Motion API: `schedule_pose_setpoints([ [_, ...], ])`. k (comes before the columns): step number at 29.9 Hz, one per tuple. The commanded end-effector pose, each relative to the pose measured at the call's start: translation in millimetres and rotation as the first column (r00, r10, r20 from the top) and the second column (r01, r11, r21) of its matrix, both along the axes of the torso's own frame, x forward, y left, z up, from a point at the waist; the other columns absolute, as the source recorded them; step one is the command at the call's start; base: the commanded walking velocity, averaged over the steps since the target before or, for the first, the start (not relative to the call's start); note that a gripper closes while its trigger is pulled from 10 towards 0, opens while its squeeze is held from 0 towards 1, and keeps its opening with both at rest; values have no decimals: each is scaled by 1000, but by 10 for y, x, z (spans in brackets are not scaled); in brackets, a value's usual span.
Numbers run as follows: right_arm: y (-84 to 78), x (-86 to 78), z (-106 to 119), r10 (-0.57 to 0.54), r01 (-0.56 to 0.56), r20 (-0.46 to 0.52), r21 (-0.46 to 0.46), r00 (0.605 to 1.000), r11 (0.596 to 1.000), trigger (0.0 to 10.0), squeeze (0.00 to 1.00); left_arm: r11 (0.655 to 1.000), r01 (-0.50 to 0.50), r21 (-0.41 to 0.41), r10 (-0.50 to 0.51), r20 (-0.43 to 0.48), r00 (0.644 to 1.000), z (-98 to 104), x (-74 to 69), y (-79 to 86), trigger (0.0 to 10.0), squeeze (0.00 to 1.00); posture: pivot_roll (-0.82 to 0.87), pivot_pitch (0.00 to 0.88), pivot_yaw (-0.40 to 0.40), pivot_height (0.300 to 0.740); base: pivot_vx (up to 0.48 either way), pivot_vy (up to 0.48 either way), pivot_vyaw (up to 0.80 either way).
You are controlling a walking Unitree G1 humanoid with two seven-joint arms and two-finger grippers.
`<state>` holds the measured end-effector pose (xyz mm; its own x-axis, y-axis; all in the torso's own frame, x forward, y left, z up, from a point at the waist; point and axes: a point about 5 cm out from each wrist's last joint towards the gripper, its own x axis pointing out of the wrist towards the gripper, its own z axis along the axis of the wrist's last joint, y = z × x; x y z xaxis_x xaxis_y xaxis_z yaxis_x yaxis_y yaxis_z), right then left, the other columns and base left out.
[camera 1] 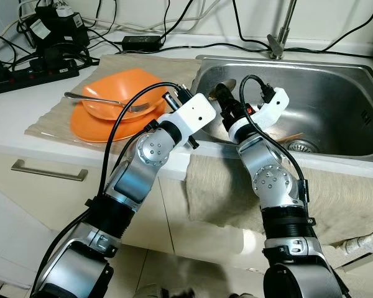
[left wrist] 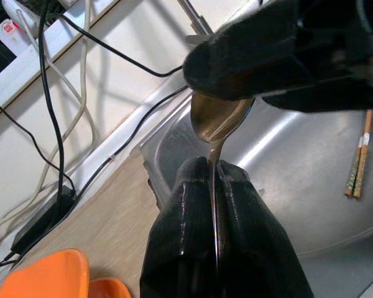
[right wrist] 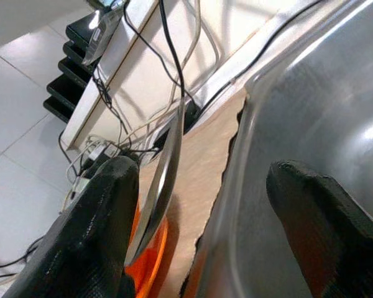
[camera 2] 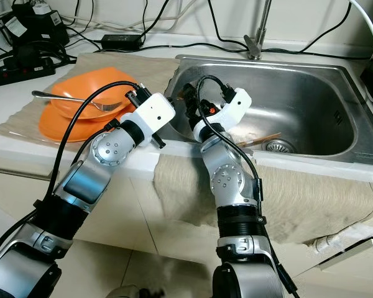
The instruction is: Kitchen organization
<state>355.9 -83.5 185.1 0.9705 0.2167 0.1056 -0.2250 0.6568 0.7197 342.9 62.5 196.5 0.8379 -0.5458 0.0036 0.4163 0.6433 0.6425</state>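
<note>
Counter with steel sink (camera 1: pixel 336 81) and mat bearing orange plates (camera 1: pixel 115 102).

Spoon (left wrist: pixel 219 118): pinched by its handle between the pressed-together fingers of the left gripper (left wrist: pixel 219 186), over the sink's left rim, bowl pointing toward the basin.

Right gripper (right wrist: pixel 205 205): spread, one finger against the spoon.

Chopsticks (left wrist: pixel 357 164): on the basin floor.

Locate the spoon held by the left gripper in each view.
Left eye view: spoon over the sink's left rim.
Right eye view: same spot.
Left wrist view: centre, pinched by the left gripper.
Right wrist view: edge-on, inside the open right gripper.
Shared landmark: the sink.
</note>
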Motion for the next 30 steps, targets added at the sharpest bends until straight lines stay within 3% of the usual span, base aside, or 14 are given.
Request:
schedule_pose_setpoints([
  [1,218,9,142,42,-44,43,27,998,999,10000,0,1000,15,-12,-15,23,1000,62,-17,9,0,0,72,5,68,740,0,0,0],
  [2,214,13,138,37,-38,42,23,998,999,10000,0,1000,15,-12,-15,22,1000,62,-17,9,0,0,72,5,68,740,0,0,0],
  [3,207,18,130,30,-31,40,18,999,999,10000,263,1000,15,-12,-15,21,1000,60,-16,10,0,0,72,2,66,740,0,0,0],
  [4,201,23,121,24,-25,36,14,999,1000,10000,1000,1000,15,-13,-15,21,1000,59,-17,12,0,0,72,1,65,740,0,0,0],
  [17,155,55,51,-26,26,11,-17,1000,1000,10000,1000,1000,20,-17,-19,17,1000,61,-23,5,0,0,70,4,67,740,0,0,0],
  [19,144,65,38,-46,46,7,-67,999,997,10000,1000,1000,20,-19,-19,17,1000,67,-21,5,0,0,71,6,67,740,0,0,0],
  [20,145,67,36,-46,47,7,-74,999,996,10000,753,1000,20,-20,-19,18,1000,71,-19,5,0,0,71,6,67,740,0,0,0],
  [21,148,67,39,-47,48,11,-76,999,996,10000,0,1000,19,-21,-19,18,1000,74,-18,5,0,0,71,7,67,740,0,0,0],
  [22,150,66,42,-48,49,13,-72,999,996,10000,0,1000,19,-21,-19,18,1000,75,-17,6,0,0,71,8,67,740,0,0,0],
  [23,148,66,49,-52,53,18,-64,998,996,8235,0,1000,20,-22,-19,18,1000,75,-17,5,0,0,71,8,67,740,0,0,0],
  [24,145,67,60,-59,61,26,-57,998,997,0,0,1000,20,-22,-19,17,1000,75,-18,5,0,0,72,8,67,740,0,0,0],
  [30,100,85,88,-92,93,25,-10,995,996,0,0,999,21,-26,-21,18,1000,79,-20,5,0,0,73,11,66,740,0,0,0],
])
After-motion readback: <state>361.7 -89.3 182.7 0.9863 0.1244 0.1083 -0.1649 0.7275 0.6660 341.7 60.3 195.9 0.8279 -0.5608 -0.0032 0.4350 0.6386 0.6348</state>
